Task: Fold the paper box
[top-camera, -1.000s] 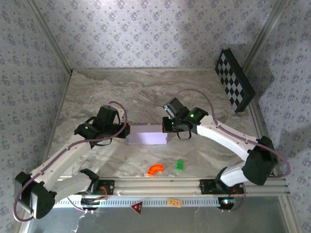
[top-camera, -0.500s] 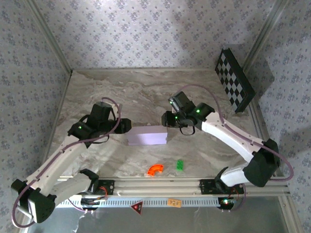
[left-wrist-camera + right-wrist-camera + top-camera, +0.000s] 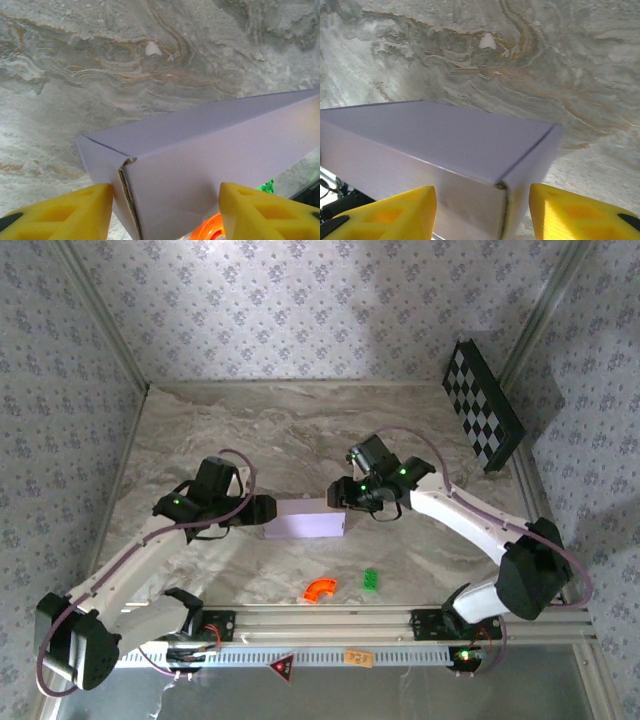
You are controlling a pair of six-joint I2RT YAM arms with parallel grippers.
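paper box [image 3: 305, 520] is folded shut, a lilac box with tall sides lying mid-table, a bit toward the near side. left gripper [image 3: 262, 512] is at its left end, right gripper [image 3: 340, 498] at its right end. Both wrist cams show the jaws spread wide with a box corner sitting between the yellow fingers [image 3: 65, 212]; neither is clamped, can't tell if the pads touch. orange curved piece [image 3: 320, 589] and green block [image 3: 371, 580] lie near of the box.

Both arms inward, left pincer [image 3: 262, 512] and right pincer [image 3: 338, 498] wide-spread.
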